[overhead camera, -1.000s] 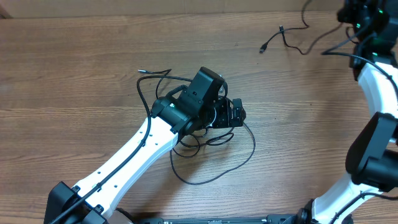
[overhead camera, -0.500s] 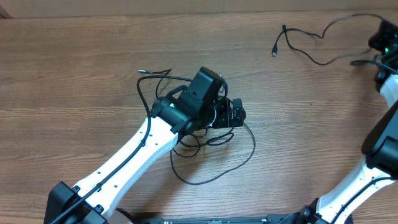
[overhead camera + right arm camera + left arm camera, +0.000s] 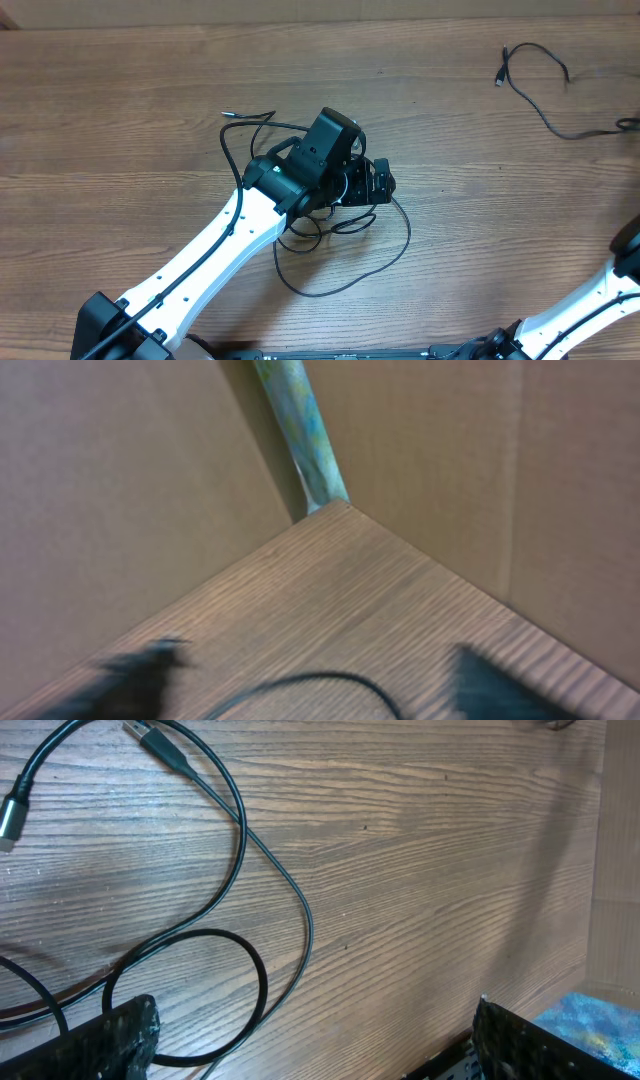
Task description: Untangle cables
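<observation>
The left gripper (image 3: 312, 1025) is being held with its jaws spread wide and nothing is being clasped between them. One textured black finger is being shown at each lower corner of the left wrist view. Between and just beyond the fingers, strands of the tangled cables (image 3: 250, 850) are being seen lying on the wooden table (image 3: 450, 870). A closed loop is lying beside the left-hand finger and a longer strand is curving past it. A black plug (image 3: 160, 745) and a silvery plug (image 3: 8, 815) are lying at the top left. From overhead, the left gripper (image 3: 375, 185) is being shown poised over the middle of the tangled cables (image 3: 340, 285), whose widest loop is reaching toward the near edge.

The right gripper (image 3: 320, 653) is being shown only as two blurred dark fingers set well apart, so its jaws are being read as open. A thin black strand (image 3: 300, 678) is arcing on the table between them. Behind it, cardboard walls (image 3: 120, 510) are meeting at a blue-green patterned strip (image 3: 300, 430).

From overhead, a lone cable (image 3: 545, 110) is lying at the far right, well apart from the tangle, its plug end (image 3: 500, 75) pointing toward the near side.
</observation>
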Action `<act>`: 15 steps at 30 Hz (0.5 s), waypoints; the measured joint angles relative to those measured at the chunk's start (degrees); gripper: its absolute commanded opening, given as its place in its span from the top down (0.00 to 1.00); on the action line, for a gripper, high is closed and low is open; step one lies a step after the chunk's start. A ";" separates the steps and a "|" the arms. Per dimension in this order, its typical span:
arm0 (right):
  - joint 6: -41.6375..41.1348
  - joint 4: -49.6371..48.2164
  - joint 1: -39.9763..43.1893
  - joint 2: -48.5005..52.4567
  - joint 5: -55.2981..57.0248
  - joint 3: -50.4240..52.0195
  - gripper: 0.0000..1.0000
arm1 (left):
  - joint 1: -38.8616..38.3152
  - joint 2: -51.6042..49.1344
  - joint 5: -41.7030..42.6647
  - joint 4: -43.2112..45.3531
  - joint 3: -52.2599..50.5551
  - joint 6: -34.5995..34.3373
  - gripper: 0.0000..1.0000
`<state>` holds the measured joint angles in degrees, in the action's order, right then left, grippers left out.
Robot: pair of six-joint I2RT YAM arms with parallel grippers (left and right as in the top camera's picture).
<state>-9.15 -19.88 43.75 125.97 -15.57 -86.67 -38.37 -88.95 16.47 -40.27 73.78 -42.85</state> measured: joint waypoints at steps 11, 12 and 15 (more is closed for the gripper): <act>0.15 3.08 0.81 0.02 -15.30 -0.02 0.00 | 0.00 0.00 0.02 -0.02 0.00 0.00 0.00; 0.15 3.87 0.81 0.02 -17.14 -0.04 0.00 | 0.00 0.00 0.02 -0.02 0.00 0.00 0.00; 0.22 7.30 0.79 0.02 -22.18 -0.13 0.00 | 0.00 0.00 0.02 0.00 0.00 0.00 0.00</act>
<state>-8.93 -12.58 44.53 125.99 -37.76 -86.80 -38.37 -88.95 16.49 -40.27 73.78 -42.85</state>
